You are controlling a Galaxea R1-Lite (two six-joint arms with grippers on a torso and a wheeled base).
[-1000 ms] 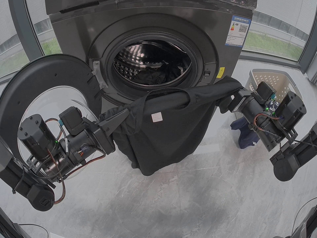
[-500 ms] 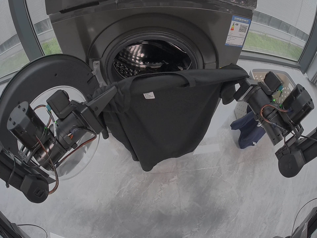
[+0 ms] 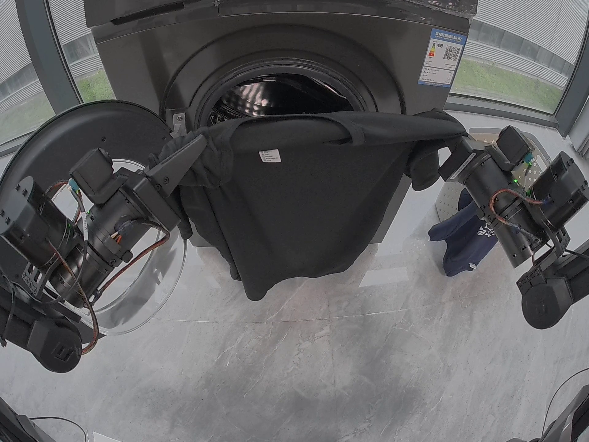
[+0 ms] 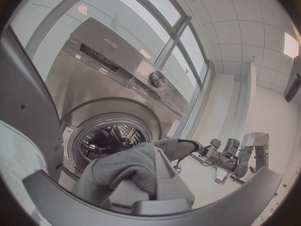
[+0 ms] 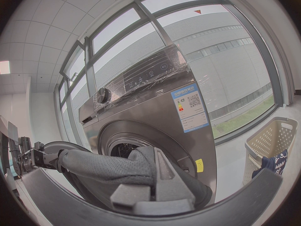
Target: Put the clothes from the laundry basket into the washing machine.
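A black T-shirt (image 3: 307,197) hangs stretched between my two grippers in front of the washing machine (image 3: 282,38), covering the lower part of its open drum mouth (image 3: 279,96). My left gripper (image 3: 184,155) is shut on the shirt's left shoulder, near the open door (image 3: 86,142). My right gripper (image 3: 451,148) is shut on the right shoulder. The left wrist view shows grey cloth (image 4: 125,170) bunched in the jaws before the drum (image 4: 106,140). The right wrist view has the same cloth (image 5: 109,164) in the jaws. The laundry basket (image 3: 485,139) stands right of the machine.
A dark blue garment (image 3: 466,240) hangs over the basket's front onto the floor. Grey marble floor (image 3: 343,351) lies in front of the machine. Windows run behind and to both sides. In the right wrist view the basket (image 5: 269,142) sits by the window.
Both grippers have risen with the T-shirt and moved slightly apart; its top edge went from below the opening to across its lower half, and the hem lifted off the floor area.
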